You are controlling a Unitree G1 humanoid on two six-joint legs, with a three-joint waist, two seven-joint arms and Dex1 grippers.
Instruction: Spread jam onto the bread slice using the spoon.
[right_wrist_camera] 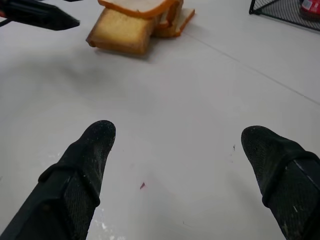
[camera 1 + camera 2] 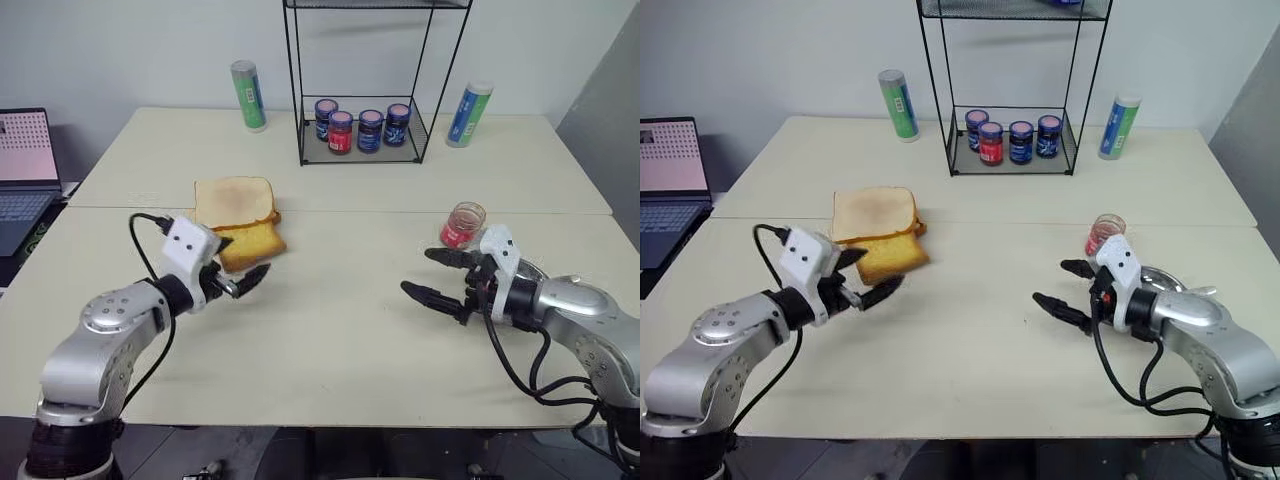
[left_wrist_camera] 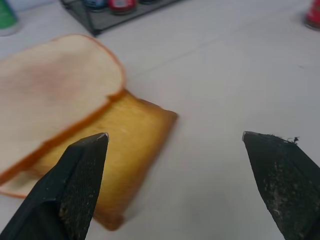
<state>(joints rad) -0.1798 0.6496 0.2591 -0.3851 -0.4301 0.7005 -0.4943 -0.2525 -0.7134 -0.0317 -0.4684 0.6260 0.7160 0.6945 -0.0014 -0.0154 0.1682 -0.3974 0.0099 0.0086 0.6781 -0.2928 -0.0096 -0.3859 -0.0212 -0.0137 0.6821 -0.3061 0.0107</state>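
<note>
Nothing is started: both claws hang spread and empty. The left gripper (image 2: 243,279) hovers left of centre beside the bread slice (image 2: 234,201), which tops the golden toast (image 2: 250,243). The right gripper (image 2: 437,276) sits just under the jam (image 2: 463,225) at right. The spoon (image 2: 1196,291) is probably the glint behind that wrist; reaching for the bread slice comes first.

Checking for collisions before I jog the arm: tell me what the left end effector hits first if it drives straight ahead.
Probably nothing: the open left end effector points across bare table. The bread lies just off to one side, so its finger might clip it; depth is unclear.
</note>
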